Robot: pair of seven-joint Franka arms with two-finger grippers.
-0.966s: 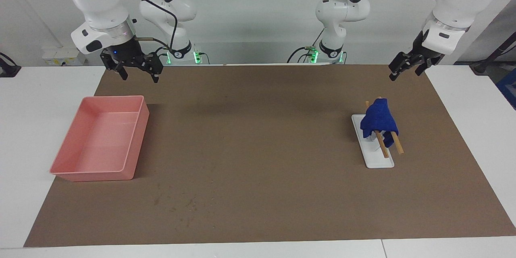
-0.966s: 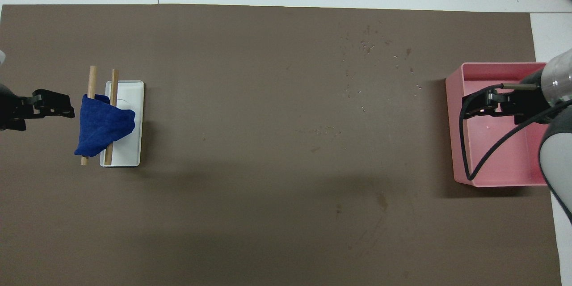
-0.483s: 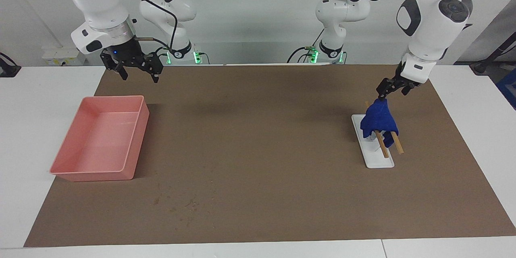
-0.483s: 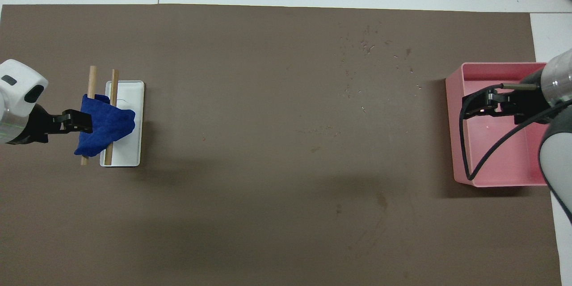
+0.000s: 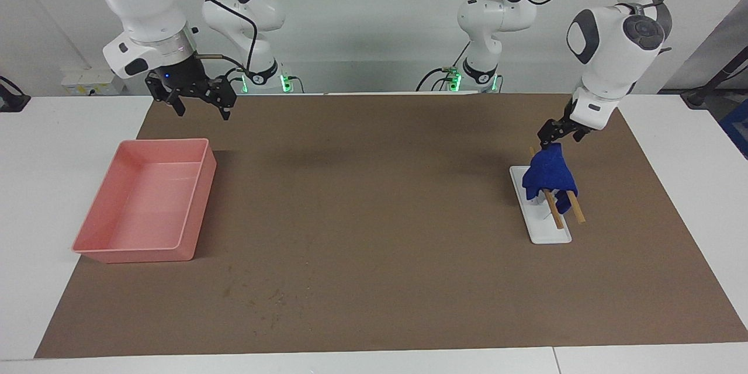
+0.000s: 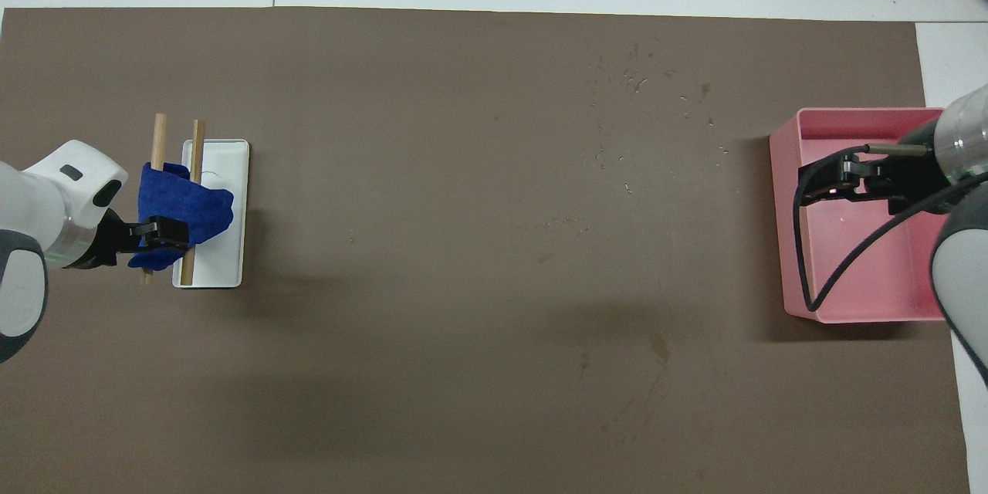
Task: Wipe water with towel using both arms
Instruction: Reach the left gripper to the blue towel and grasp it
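The left hand (image 5: 552, 139) is seen at the top edge of the towel (image 5: 548, 174), at the end of the towel nearest the robots, so the cloth lies directly below and slightly forward of it. The hand is spread, and the cloth is not pinched; contact appears close at the least.

The towel is found at the left arm's end of the tabletop (image 5: 374, 216), draped over two wooden rods (image 5: 564, 210) that stand above a small white tray (image 5: 549, 234). The rods run away from the robots, and the towel is hung across them like a tent, with its lower folds dropping toward the tray. It is a small royal-blue cloth, soft and rumpled, bunched to a peak at the end under the hand.

The left arm is judged by far the nearer to the towel. The right hand (image 5: 196, 99) is held well apart from it, open and holding nothing, over the pink tray (image 5: 96, 239) at the right arm's end, where that arm waits. A lift straight up off the rods is judged to be what the coming move calls for.
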